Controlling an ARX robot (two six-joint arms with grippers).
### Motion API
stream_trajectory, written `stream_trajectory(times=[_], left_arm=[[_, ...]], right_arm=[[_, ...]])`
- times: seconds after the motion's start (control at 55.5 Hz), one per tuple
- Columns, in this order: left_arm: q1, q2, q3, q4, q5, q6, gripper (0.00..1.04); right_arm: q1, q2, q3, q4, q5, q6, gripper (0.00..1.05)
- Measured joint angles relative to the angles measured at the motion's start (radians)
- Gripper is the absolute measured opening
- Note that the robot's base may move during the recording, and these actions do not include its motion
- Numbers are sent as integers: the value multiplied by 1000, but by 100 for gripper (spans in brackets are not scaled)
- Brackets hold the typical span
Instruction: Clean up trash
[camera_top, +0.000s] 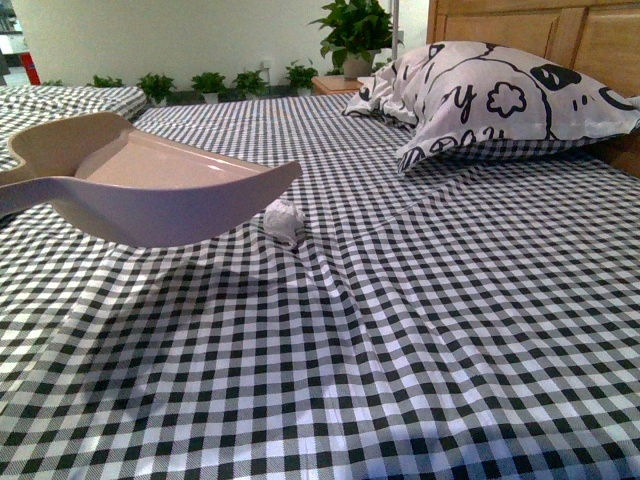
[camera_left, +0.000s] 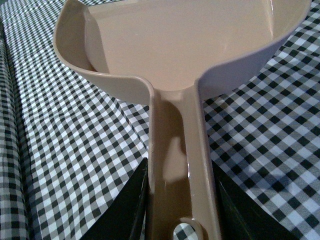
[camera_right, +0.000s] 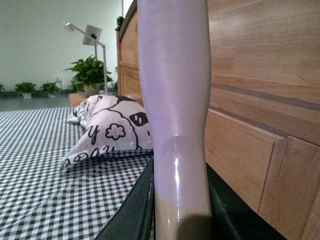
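Trash (camera_top: 283, 220), a small crumpled white paper ball, lies on the bed's black-and-white checked sheet (camera_top: 420, 350), a little toward 10 o'clock from the middle of the front view. It sits just below the front corner of the pinkish-beige dustpan (camera_top: 150, 180), at about 4 o'clock from the pan's body. I cannot tell whether ball and pan touch. The sheet is creased around the ball.

The dustpan reaches in from 9 o'clock with its open mouth toward the ball, and a shadow lies on the sheet beneath it. The left gripper (camera_left: 180, 170) is clamped on the dustpan's handle, with a dark finger (camera_left: 132, 205) pressed to each side. The pan's hollow looks bare in that wrist view.

The right gripper (camera_right: 180, 192) is closed around a lilac handle (camera_right: 175, 90) that turns beige lower down. The handle stands roughly upright, and its working end is out of sight.

At about 2 o'clock from the ball, well apart from it, a white pillow (camera_top: 490, 95) with black cartoon print leans near the wooden headboard (camera_top: 560, 35). Potted plants (camera_top: 355, 30) line the far wall around 12 o'clock.
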Motion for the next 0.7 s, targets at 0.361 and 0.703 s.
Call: stream_trajectory(times=[0.361, 0.703], left_arm=[[10, 136, 5, 84, 44, 24, 29], [9, 233, -67, 185, 68, 60, 29]], right_arm=[[0, 0, 0, 0, 0, 0, 21], [0, 0, 0, 0, 0, 0, 21]])
